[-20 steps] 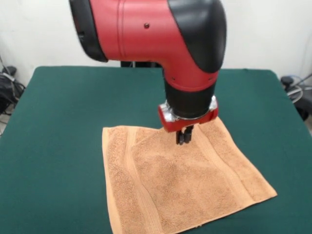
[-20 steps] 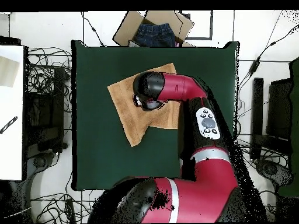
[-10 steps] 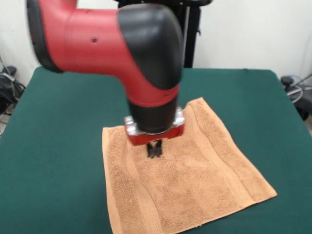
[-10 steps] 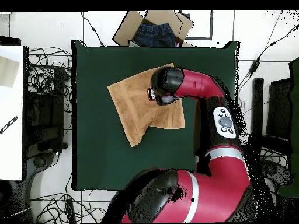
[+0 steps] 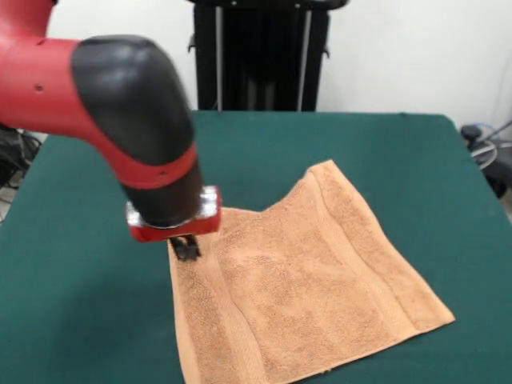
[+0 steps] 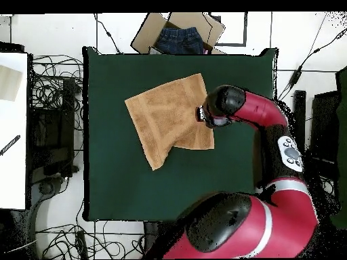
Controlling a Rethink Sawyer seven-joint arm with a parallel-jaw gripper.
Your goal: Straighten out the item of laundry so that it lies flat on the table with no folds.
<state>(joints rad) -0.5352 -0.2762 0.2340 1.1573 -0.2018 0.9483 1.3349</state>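
Observation:
The orange-tan towel, the item of laundry (image 5: 312,280), lies spread on the green table (image 5: 384,144), its far edge dipping inward in a notch left of its far corner. A raised crease runs along its left side. My gripper (image 5: 186,250) hangs at the towel's far left corner with its fingers pressed together, shut, and no cloth visibly lifted by them. In the overhead view the towel (image 6: 166,115) sits in the upper middle of the table (image 6: 115,189), and the arm's wrist covers the gripper (image 6: 202,114) at the towel's right edge.
A cardboard box with blue jeans (image 6: 179,35) sits beyond the table's top edge in the overhead view. Cables and black gear ring the table. A black stand (image 5: 256,56) rises behind the table's far edge.
The arm has swept leftward in the front view, from over the towel's far middle to its far left corner. The towel's far corner is uncovered; the towel itself has kept its shape.

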